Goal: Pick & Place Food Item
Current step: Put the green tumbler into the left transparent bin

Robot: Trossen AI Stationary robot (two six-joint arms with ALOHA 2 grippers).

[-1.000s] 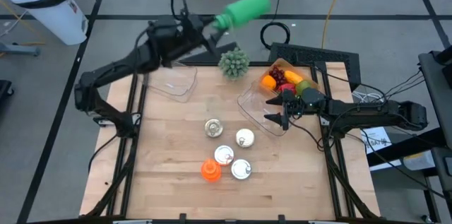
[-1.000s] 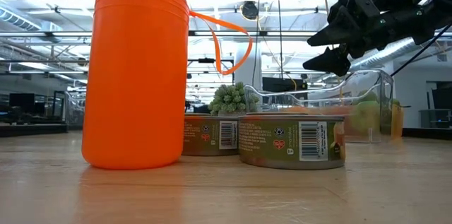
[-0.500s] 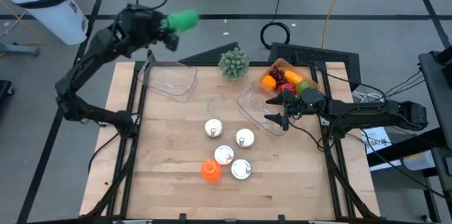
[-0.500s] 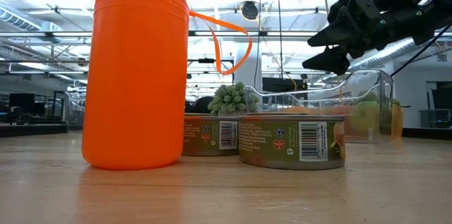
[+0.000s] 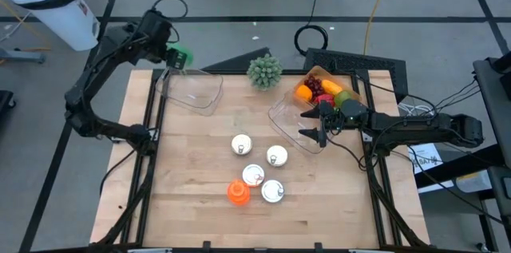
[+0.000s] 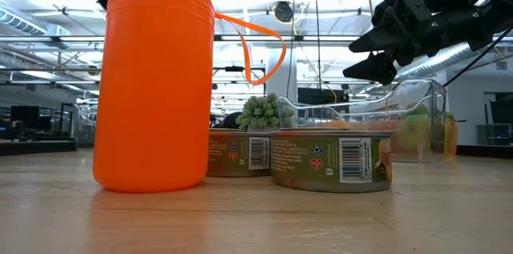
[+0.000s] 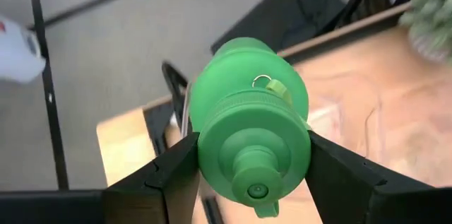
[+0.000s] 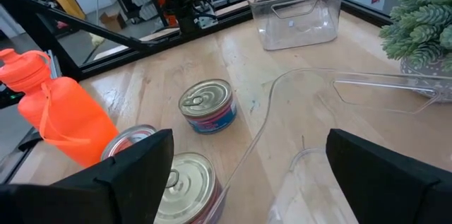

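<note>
Left hand [image 7: 247, 174] grips green bottle [image 7: 248, 132]; right hand [image 5: 313, 124] open over clear bin [image 5: 286, 117]

The left arm is swinging from twelve o'clock toward ten o'clock, carrying the green plastic bottle [image 5: 179, 57] clamped in the left gripper [image 7: 247, 155] down over the far-left corner of the wooden worktop [image 5: 200, 165], beside the clear plastic bin [image 5: 194, 91].
</note>
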